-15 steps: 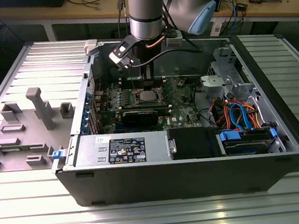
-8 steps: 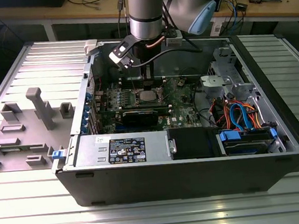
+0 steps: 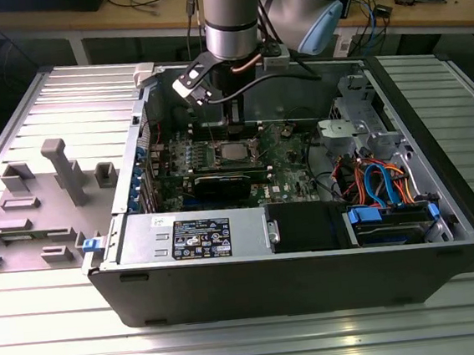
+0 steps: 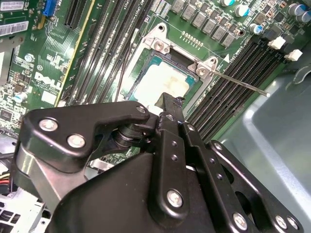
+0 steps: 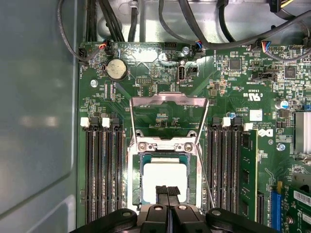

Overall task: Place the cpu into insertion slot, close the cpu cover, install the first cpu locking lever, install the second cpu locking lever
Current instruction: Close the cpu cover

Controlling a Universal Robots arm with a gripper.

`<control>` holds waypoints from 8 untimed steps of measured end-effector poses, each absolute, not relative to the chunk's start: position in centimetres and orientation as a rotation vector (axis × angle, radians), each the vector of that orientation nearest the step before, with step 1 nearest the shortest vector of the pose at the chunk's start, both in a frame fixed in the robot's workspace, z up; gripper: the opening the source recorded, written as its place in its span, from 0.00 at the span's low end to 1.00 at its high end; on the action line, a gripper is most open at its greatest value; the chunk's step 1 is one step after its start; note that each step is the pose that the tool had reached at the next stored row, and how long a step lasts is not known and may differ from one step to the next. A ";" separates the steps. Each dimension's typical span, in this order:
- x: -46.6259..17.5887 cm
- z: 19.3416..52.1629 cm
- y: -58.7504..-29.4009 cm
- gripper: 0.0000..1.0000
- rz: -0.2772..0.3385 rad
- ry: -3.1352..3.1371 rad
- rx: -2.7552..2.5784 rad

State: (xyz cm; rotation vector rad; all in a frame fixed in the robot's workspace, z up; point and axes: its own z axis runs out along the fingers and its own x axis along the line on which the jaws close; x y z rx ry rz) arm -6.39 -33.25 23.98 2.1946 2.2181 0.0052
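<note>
The cpu [image 5: 165,175], with a pale silver top, lies flat in the insertion slot [image 5: 165,144] on the green motherboard; it also shows in the second wrist view [image 4: 163,82] and in the exterior view [image 3: 235,152]. The cpu cover [image 5: 167,100], a thin silvery frame, stands swung open beyond the slot, with green board showing through its cut-out. A thin locking lever [image 4: 238,80] sticks out beside the socket, unlatched. My gripper [image 5: 168,190] hovers just over the chip's near edge with its black fingers pressed together and nothing between them.
Memory slots [image 5: 102,170] flank the socket on both sides. A black graphics card [image 3: 221,183] lies in front of the socket in the exterior view. Cables [image 5: 146,19] hang past the board's far edge. The case wall [image 5: 39,121] rises close alongside.
</note>
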 end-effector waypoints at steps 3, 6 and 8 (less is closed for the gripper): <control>-6.4 24.3 -33.2 0.11 0.005 2.218 2.195; -6.4 24.5 -33.2 0.11 0.005 2.218 2.195; -6.4 24.7 -33.2 0.11 0.005 2.218 2.195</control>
